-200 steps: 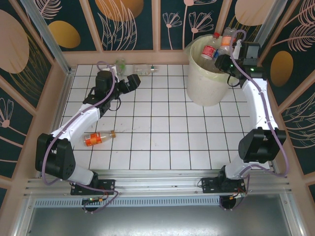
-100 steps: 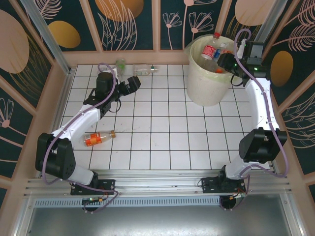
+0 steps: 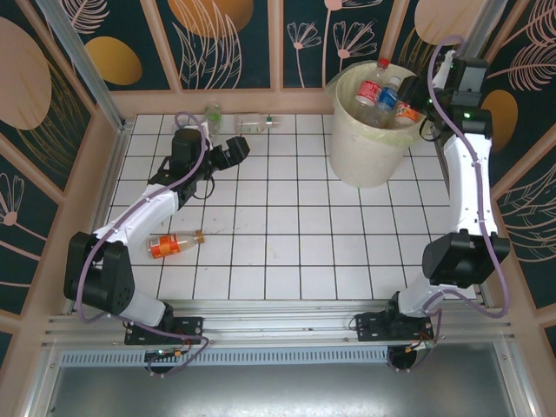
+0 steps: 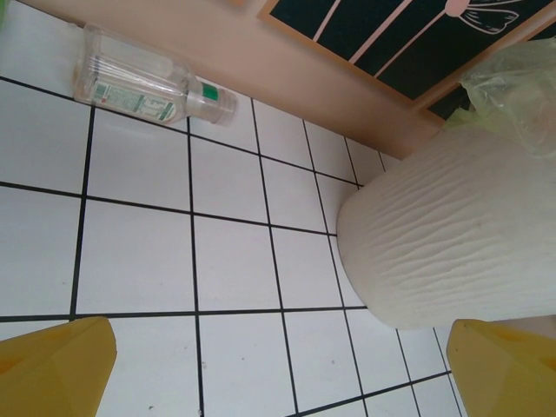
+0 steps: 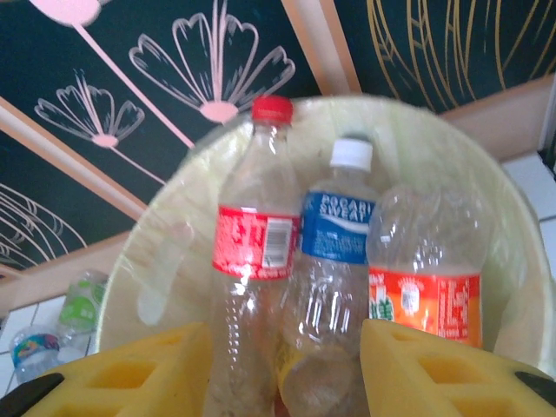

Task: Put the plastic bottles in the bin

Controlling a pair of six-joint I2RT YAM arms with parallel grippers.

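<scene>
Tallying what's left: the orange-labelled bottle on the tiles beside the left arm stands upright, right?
No. The orange-labelled bottle on the tiles beside the left arm lies on its side, as the top external view shows.

White arms point(image 3: 143, 208), black joints, purple cables point(image 3: 82, 287), yellow pincers point(image 5: 287, 373).
</scene>
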